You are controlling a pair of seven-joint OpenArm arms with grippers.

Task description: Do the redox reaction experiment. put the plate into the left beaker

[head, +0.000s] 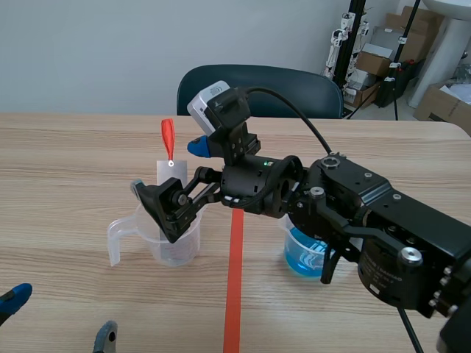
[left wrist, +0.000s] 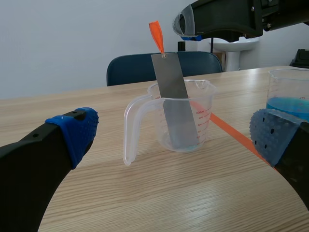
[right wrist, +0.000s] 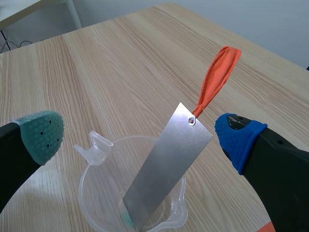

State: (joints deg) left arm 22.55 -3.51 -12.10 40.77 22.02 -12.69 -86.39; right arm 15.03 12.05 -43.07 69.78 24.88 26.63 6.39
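We see a black right arm (head: 383, 220) at the frame's right, with silver screws (head: 410, 255), a small green light (head: 263, 161), a white-grey camera (head: 210, 99) and a black cable (head: 294, 110). Its dotted pads (right wrist: 239, 137) are blue and grey-green.

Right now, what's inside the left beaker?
A grey metal plate stands tilted in the left beaker, its orange tag above the rim. The plate hides the floor beneath it; at most a trace of liquid shows.

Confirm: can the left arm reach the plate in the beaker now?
Probably, but tight. The open left claw faces the plate, whose upper half stands bare above the beaker rim; the open right claw straddles its top, so only a side approach looks free.
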